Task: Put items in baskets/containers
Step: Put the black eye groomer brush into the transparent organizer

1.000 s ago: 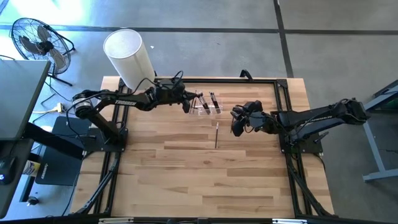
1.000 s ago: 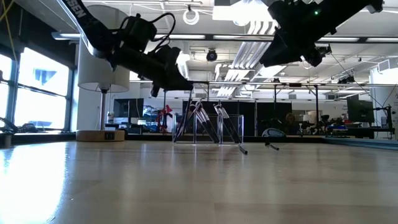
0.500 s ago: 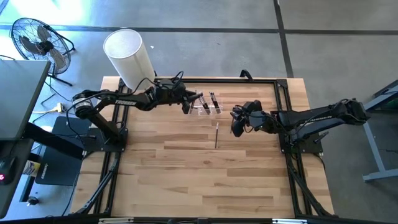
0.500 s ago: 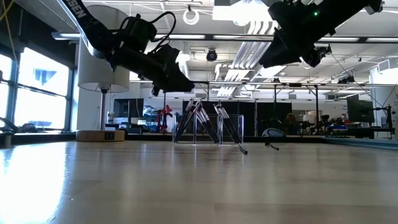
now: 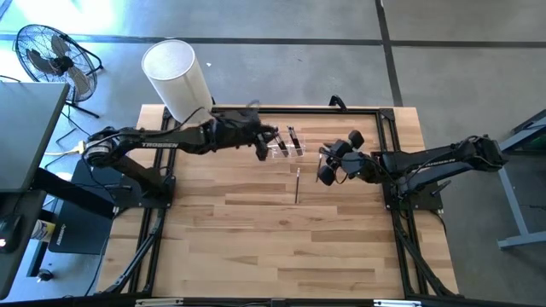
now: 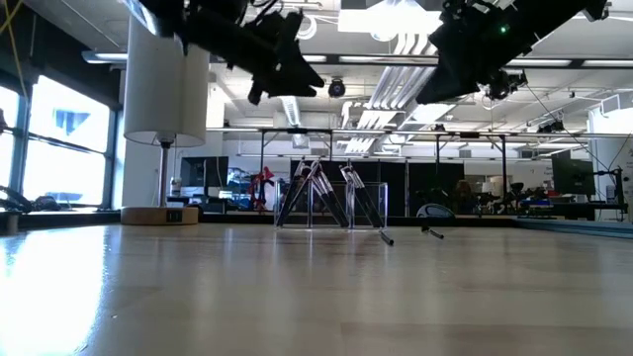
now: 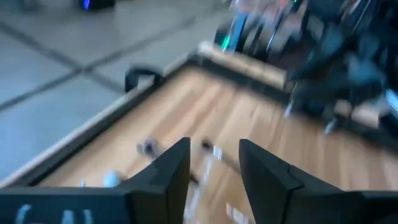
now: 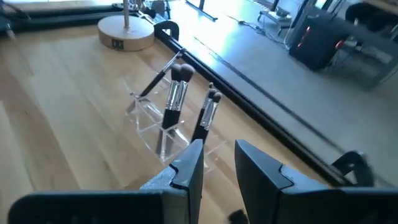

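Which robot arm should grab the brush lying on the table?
Probably the right. The right gripper hovers open and empty beside the loose brush on the table. The left gripper, also open, is raised over the clear holder, farther off.

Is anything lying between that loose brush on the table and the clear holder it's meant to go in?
Nothing visible does. From above, the loose brush lies on bare wood just in front of the clear holder. The right claw hangs beside it, open and empty; the left claw is raised by the holder's other side.
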{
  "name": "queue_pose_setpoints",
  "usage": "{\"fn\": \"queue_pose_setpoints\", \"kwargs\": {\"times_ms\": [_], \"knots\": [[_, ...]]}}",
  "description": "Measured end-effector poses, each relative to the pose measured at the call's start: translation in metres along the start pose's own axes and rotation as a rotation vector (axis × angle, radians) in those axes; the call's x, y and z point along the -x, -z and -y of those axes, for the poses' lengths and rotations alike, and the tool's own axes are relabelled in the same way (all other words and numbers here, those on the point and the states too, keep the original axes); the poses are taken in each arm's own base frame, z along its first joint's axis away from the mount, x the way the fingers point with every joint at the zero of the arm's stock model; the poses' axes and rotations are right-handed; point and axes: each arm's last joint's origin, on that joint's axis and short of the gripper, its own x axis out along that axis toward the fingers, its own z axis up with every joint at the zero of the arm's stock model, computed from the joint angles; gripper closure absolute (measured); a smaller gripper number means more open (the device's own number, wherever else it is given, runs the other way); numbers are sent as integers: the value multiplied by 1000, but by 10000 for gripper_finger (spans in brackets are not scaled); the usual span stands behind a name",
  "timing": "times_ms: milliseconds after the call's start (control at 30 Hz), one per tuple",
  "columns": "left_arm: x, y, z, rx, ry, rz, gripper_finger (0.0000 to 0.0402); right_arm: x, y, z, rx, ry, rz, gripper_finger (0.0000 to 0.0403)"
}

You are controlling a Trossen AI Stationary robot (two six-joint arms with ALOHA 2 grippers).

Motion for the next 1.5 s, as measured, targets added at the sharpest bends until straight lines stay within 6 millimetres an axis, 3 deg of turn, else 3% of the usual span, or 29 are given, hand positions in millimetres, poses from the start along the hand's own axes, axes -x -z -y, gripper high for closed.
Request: {"fn": "queue_pose_setpoints", "kwargs": {"times_ms": [133,267,400,567,733,933,1200,1500], "knots": [[8,-9,32,-33,-83,-216,299,-2,0,3,42,33,3,316],[14,2,50,-49,-135,-498,350,-7,-1,9,-27,81,1,316],[23,15,58,-75,-167,-651,394,-18,1,15,-125,133,-21,316],[21,33,64,-144,-39,-621,399,-36,15,21,-318,129,-154,316],[45,44,53,-120,54,-513,400,-54,29,33,-537,171,-297,316],[68,59,40,-112,76,-485,401,-90,34,62,-702,202,-479,316],[80,58,35,-196,100,-470,401,-141,19,80,-748,264,-754,316],[86,66,29,-276,41,-566,401,-168,19,72,-790,308,-888,315]]}}
